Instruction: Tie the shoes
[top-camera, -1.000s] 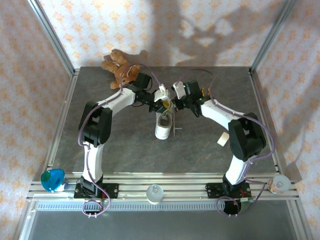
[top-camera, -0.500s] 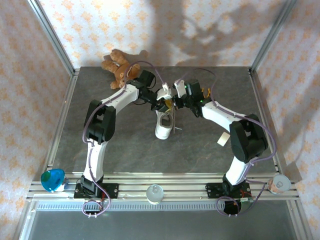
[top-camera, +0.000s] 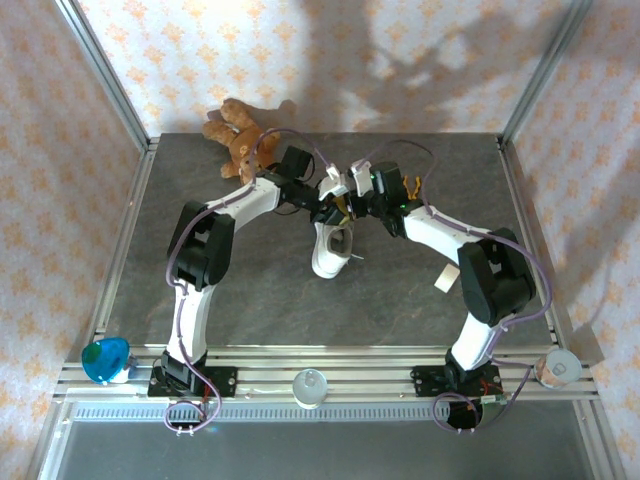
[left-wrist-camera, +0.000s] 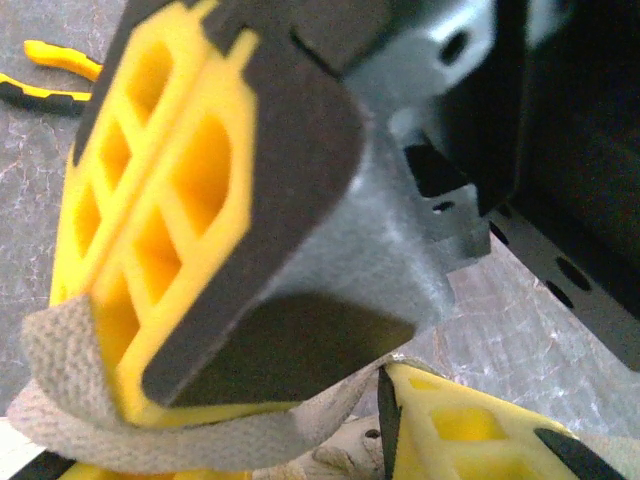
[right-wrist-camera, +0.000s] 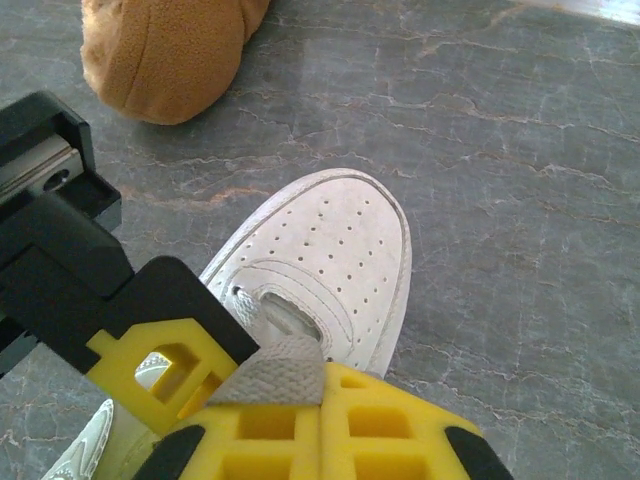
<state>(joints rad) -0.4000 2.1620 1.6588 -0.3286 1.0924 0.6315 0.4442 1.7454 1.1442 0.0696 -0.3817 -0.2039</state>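
Both grippers huddled over the sneaker (top-camera: 331, 250), dead centre of the top view

Your right gripper (right-wrist-camera: 322, 378) is clamped on the lace (right-wrist-camera: 272, 372), probably to hold it taut. The left gripper (top-camera: 325, 203) has lace draped over one finger (left-wrist-camera: 150, 200), but you can't tell if it's pinching.

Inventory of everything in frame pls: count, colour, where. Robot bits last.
sneaker: 1, white, middle of table, toe toward the far wall
lace: 1 seen, off-white, above the sneaker
teddy bear: 1, brown, far-left corner
pliers: 1, yellow and black handles, lying on table
block: 1, cream, right side of table
blue item: 1, blue, near-left rail
dome: 1, clear, near rail, centre
roll: 1, pale, near-right rail
table: 1, grey stone pattern
left arm: 1, white and black
right arm: 1, white and black
left end effector: 1, yellow fingers, at the lace, grip unclear
right end effector: 1, yellow fingers, shut on the lace
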